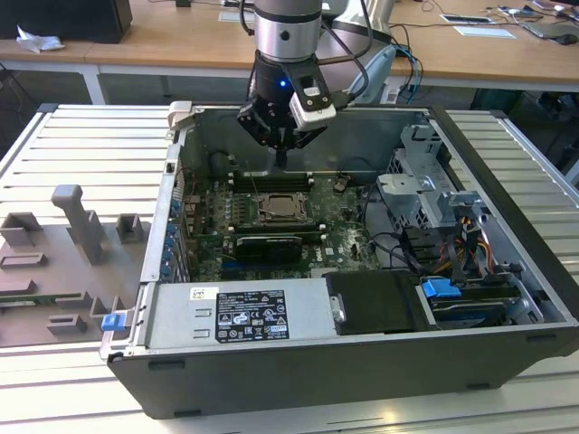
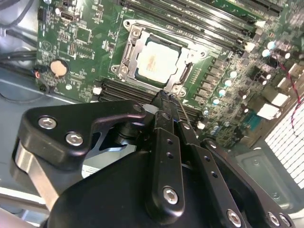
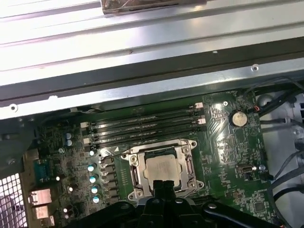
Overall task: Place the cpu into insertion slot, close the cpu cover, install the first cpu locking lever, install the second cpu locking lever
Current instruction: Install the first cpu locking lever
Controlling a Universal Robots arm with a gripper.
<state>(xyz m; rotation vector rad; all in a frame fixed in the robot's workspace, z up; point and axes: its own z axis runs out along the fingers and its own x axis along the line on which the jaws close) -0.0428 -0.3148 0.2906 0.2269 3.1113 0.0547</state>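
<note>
Ribbed metal bench point(image 1: 54, 145) carries an open computer case point(image 1: 298, 380) lying on its side, with wooden desks point(image 1: 181, 36) behind and grey fixture blocks point(image 1: 81, 221) at the exterior view's left. The hand point(image 1: 280, 152) hangs over the motherboard point(image 1: 348, 235), high above the cpu socket, touching nothing that I can see. In both wrist views its fingers point(image 2: 164, 102) point(image 3: 164, 186) are pressed together with nothing between them, so it's closed and empty. The cpu point(image 2: 159, 59) point(image 3: 160, 167) sits flat in the insertion slot point(image 2: 179, 89), metal top up, square to the rim. The cpu cover point(image 2: 130, 52) looks folded down over it, with the chip showing through the window. So placing the chip reads as done and closing the cover likely done too. A thin wire rod point(image 3: 116, 152) runs out from the socket edge toward the capacitors in the first wrist view. I take it for a locking lever, probably unlatched, but can't confirm either lever's state. My read is that the work is at the first lever. Closed fingers fit a push tool, not a grasp. The lever job calls for the tip on the wire's free end, pressing down and then sideways under its hook. There's little margin: the wire is thin, springy and likely to slip off a narrow tip. The memory slots sit close alongside.
</note>
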